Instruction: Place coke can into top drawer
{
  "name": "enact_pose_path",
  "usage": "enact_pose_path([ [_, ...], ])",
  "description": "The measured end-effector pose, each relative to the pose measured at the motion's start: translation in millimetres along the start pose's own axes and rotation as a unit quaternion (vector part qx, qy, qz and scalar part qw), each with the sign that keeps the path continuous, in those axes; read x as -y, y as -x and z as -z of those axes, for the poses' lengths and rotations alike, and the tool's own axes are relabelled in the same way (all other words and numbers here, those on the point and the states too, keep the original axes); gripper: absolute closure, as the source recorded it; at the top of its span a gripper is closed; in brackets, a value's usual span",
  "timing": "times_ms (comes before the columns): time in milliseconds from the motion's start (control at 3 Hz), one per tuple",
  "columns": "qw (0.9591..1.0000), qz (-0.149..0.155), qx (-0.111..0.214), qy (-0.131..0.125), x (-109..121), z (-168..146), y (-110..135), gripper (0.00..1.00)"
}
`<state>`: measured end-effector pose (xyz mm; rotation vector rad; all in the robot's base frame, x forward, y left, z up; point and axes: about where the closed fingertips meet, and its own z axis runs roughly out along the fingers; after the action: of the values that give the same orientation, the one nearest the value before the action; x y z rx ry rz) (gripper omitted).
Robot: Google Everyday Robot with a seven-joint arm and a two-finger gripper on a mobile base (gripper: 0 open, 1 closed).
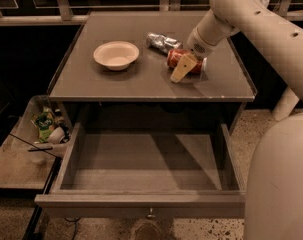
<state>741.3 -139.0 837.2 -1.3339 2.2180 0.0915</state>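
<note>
The coke can (pixel 173 58) lies on its side on the cabinet top (pixel 141 84), right of centre, red with a silver end facing right. My gripper (pixel 185 68) is down over the can, straddling its middle, with the cream arm (pixel 251 14) coming in from the upper right. The top drawer (pixel 141 200) is pulled wide open below the cabinet top. Its inside is bare and its small metal knob (pixel 151 214) shows at the middle of the front panel.
A white bowl (pixel 116 55) stands on the left of the cabinet top. A crumpled silver can (pixel 161 41) lies just behind the coke can. A low tray with clutter (pixel 43 129) sits left of the drawer. My own body (pixel 281 184) fills the lower right.
</note>
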Motion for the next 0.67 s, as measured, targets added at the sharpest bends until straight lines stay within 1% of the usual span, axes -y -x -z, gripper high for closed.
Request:
enact_pose_path([
  [333,1.0,0.0,0.0,0.0,0.0,-0.1,0.0,0.42],
  [667,1.0,0.0,0.0,0.0,0.0,-0.1,0.0,0.65],
])
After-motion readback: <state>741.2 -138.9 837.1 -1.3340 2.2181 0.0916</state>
